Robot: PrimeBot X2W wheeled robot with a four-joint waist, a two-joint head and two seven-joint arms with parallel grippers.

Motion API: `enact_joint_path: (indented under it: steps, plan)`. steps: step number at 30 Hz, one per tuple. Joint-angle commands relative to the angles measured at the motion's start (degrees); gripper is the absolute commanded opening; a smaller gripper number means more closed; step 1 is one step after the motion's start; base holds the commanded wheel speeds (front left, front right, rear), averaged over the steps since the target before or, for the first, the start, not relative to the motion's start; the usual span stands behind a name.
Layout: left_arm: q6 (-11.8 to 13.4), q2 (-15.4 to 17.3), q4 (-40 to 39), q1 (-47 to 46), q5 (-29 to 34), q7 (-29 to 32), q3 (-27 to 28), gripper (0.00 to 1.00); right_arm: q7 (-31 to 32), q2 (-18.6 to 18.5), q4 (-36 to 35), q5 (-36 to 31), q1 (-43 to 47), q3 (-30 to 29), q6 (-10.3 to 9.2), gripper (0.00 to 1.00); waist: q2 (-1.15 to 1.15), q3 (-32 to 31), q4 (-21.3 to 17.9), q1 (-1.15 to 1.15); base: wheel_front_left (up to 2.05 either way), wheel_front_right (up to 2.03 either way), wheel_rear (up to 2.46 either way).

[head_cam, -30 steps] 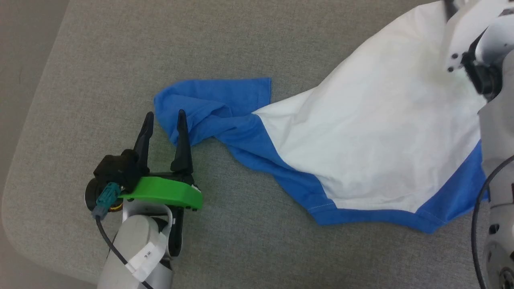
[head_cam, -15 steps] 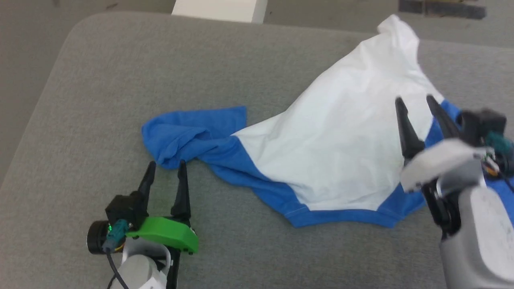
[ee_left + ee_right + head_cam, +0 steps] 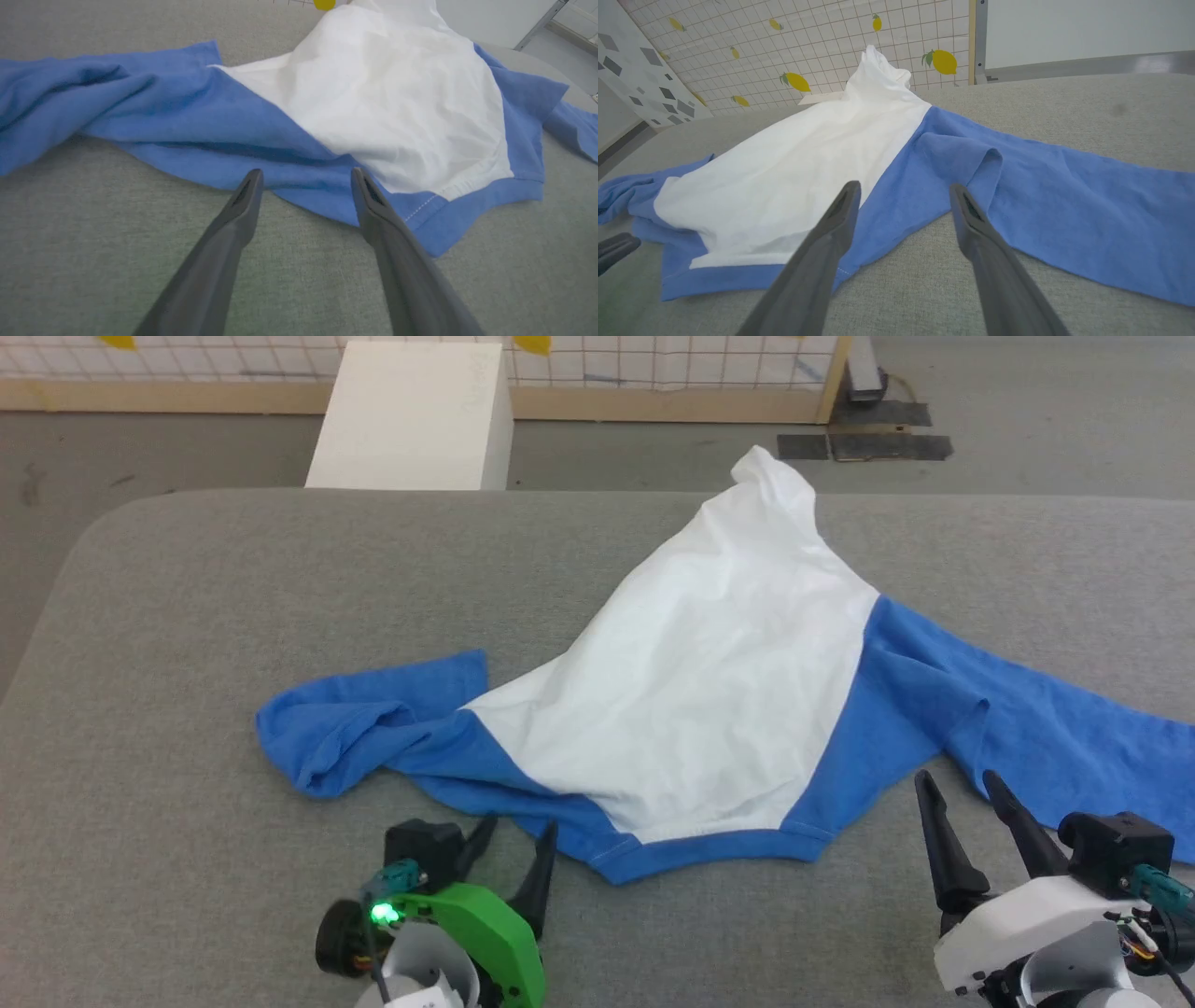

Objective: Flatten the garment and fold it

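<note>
Grey padded table (image 3: 187, 616), backed by a white box (image 3: 411, 420) and a lemon-dotted grid wall (image 3: 808, 42), carried the garment (image 3: 709, 709) sprawled across its middle and right side while both my arms sat low at the near edge. My left gripper (image 3: 520, 824) was spread wide and empty, its tips just short of the blue neckband (image 3: 691, 849). My right gripper (image 3: 954, 777) was also parted and held nothing, pointing at the blue shoulder beside the right-hand sleeve (image 3: 1074, 728).

By my reading, the flattening was only partly done and no fold had been started. The white body lay broad and fairly smooth, with light creases. It narrowed toward the far edge into a raised, twisted peak (image 3: 770, 476) that had not been laid down. The right-hand sleeve stretched out nearly flat toward the table's side, though a small flap doubled over where it met the shoulder. The left-hand sleeve (image 3: 327, 737) was the worst of it, bunched and rolled on itself in a crumpled wad. That sleeve and the peaked hem needed spreading before any folding could begin.
</note>
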Motion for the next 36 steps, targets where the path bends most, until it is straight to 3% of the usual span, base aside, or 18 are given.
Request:
enact_joint_path:
  steps: [1, 7, 14, 15, 16, 17, 22, 30, 34, 36]
  plan:
    - [0.38, -0.14, 0.84, 0.69, -1.21, 2.49, -0.30, 1.00, 0.04, -0.01, -0.66, 0.59, 0.56, 0.28, -0.08, 1.00, 0.00, -0.59, -1.32, 0.00, 0.00, 0.00, 0.00]
    - [4.05, -0.27, 1.67, -0.42, -2.97, 9.87, -0.34, 1.00, 0.22, 0.00, -1.39, 0.92, 0.42, 0.84, -0.08, 1.00, 0.00, -0.43, -3.53, 0.00, 0.00, 0.00, 0.00]
    - [5.72, -0.17, 3.29, -2.68, -4.71, 17.00, -0.13, 1.00, 0.01, 0.00, -1.38, 1.73, 0.16, 1.86, -0.08, 1.00, 0.00, 0.53, -5.05, 0.00, 0.00, 0.00, 0.00]
    - [5.71, 0.01, 3.68, -3.16, -4.68, 18.36, -0.44, 0.60, -0.04, 0.00, -1.40, 1.83, 0.11, 1.94, -0.08, 1.00, 0.00, 0.67, -5.12, 0.00, 0.00, 0.00, 0.00]
    - [5.68, 0.17, 3.96, -3.50, -4.69, 19.45, -0.69, 0.36, -0.07, 0.00, -1.42, 1.89, 0.06, 1.99, -0.08, 1.00, 0.00, 0.83, -5.17, 0.00, 0.00, 0.00, 0.00]
    - [5.36, 0.42, 4.11, -3.81, -4.70, 20.65, -1.11, 0.00, -0.13, 0.00, -1.42, 1.96, -0.05, 2.01, -0.08, 1.00, 0.00, 1.00, -5.21, 0.00, 0.00, 0.00, 0.00]
    - [5.00, 1.81, 1.47, -2.91, -5.18, 22.01, -1.06, 0.00, -0.57, 0.00, -1.34, 2.43, -0.15, 1.30, -0.08, 1.00, 0.00, 1.28, -4.51, 0.00, 0.00, 0.00, 0.00]
    - [8.81, 6.50, -12.69, 8.94, -5.75, 24.06, 1.92, 0.00, 0.24, 0.00, -2.19, 2.12, 0.60, -1.00, -0.08, 1.00, 0.00, 0.77, -0.17, 0.00, 0.00, 0.00, 0.00]
    - [9.81, 6.48, -16.79, 13.30, -7.35, 26.02, 2.20, 0.00, 3.34, 0.00, -2.18, 1.83, 1.34, -1.07, -0.08, 1.00, 0.00, 0.58, 1.70, 0.00, 0.00, 0.00, 0.00]
    - [10.58, 6.34, -17.97, 14.60, -7.57, 26.09, 2.49, 0.78, 6.80, 0.00, -1.56, 2.43, 2.09, -0.52, -0.08, 1.00, 0.00, 0.53, 2.25, 0.00, 0.00, 0.00, 0.00]
